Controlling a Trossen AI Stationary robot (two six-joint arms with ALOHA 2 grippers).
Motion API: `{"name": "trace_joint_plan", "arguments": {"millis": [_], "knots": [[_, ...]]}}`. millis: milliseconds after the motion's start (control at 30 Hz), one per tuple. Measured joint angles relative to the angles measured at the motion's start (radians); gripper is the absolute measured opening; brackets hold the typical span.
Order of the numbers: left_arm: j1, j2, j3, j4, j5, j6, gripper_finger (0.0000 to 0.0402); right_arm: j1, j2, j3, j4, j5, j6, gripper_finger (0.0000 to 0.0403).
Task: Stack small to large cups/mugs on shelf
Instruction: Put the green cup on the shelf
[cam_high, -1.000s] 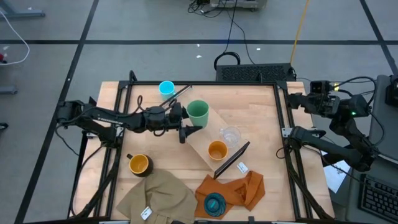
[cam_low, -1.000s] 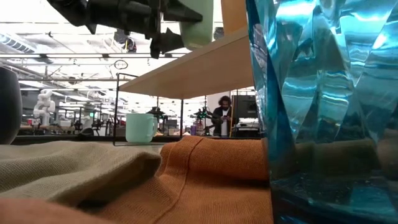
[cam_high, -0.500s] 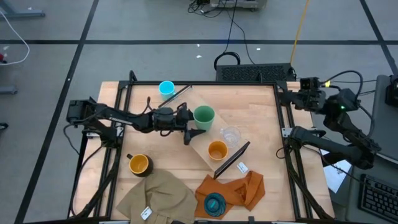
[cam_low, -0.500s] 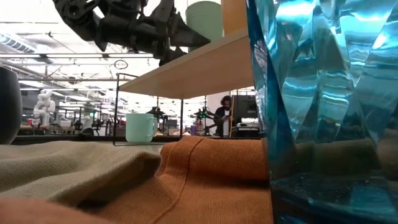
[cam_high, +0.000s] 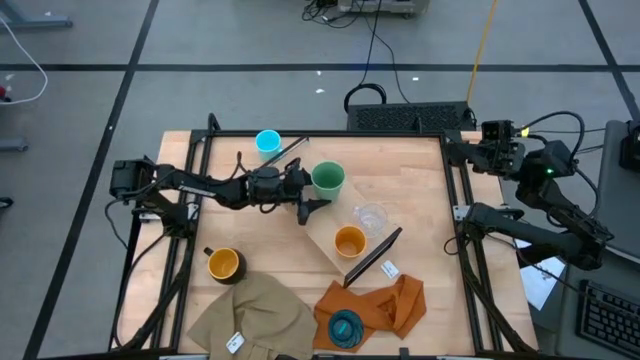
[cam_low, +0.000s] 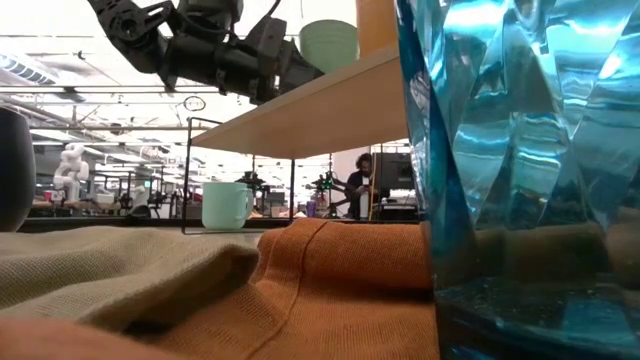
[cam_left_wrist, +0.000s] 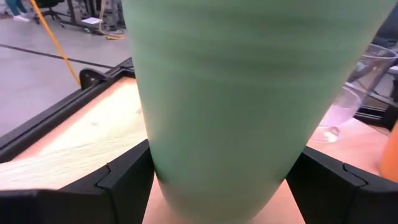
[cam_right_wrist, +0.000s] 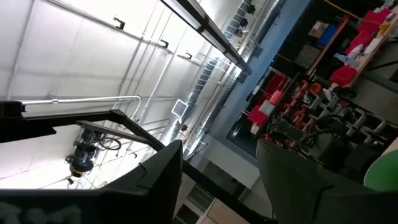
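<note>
The green cup (cam_high: 327, 179) stands upright, mouth up, over the far end of the light-wood shelf (cam_high: 324, 232), with my left gripper (cam_high: 316, 187) shut on it. Further along the shelf stand the clear tumbler (cam_high: 371, 217) and the orange cup (cam_high: 349, 241). The light-blue mug (cam_high: 267, 142) and the dark mug (cam_high: 223, 264) stand on the table, and the teal cup (cam_high: 345, 328) sits on the orange cloth. My right gripper (cam_high: 492, 150) is raised over the table's far right corner, open and holding nothing. My left gripper pinches the green cup's lower side wall (cam_left_wrist: 155, 169) between its two fingers (cam_left_wrist: 124, 183), one on either side. The fingers come in level from the table's left. The cup is upright with its base at the shelf top (cam_low: 330, 75); whether it rests there I cannot tell.
A tan cloth (cam_high: 255, 315) and an orange cloth (cam_high: 390, 305) lie at the table's near edge. The shelf's black wire bracket (cam_high: 372, 258) stands at its near end, with a small white tag (cam_high: 389, 269) beside it. A person (cam_low: 358, 185) shows far behind.
My left gripper has moved down and toward the table's right with the green cup, rolling a little. The cup has come from a tilt to upright and has sunk to the shelf's far end. My right arm has shifted slightly toward the table.
</note>
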Motion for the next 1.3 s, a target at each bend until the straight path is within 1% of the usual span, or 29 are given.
{"name": "trace_joint_plan", "arguments": {"millis": [167,267,333,400,800,967,1067,1133,1300], "knots": [[0.014,0.042,0.003,0.023,0.003,0.006,0.0309,0.000,0.000,0.000,0.000,0.000,0.000,0.0196],[0.009,0.089,0.024,0.065,0.056,-0.019,0.0309,0.000,0.000,0.000,0.000,0.000,0.000,0.0196],[-0.001,0.117,0.047,0.066,0.059,-0.016,0.0309,0.000,0.000,0.000,0.000,0.000,0.001,0.0196],[-0.009,0.122,0.058,0.060,0.041,-0.013,0.0309,0.000,0.000,0.000,0.000,0.000,0.002,0.0196],[-0.012,0.115,0.071,0.025,0.046,-0.012,0.0309,0.001,0.000,0.000,0.000,0.000,0.000,0.0196],[-0.014,0.115,0.071,0.024,0.041,-0.012,0.0350,0.001,0.000,0.000,0.000,0.000,-0.003,0.0196],[-0.017,0.119,0.068,0.005,0.040,-0.004,0.0359,0.001,0.000,0.000,0.000,0.000,-0.003,0.0196],[-0.016,0.117,0.068,0.004,0.040,-0.011,0.0357,0.001,0.000,0.000,0.000,0.000,-0.004,0.0196],[-0.017,0.117,0.068,0.008,0.036,-0.016,0.0336,0.001,0.000,0.000,0.000,0.000,-0.003,0.0196]]}}
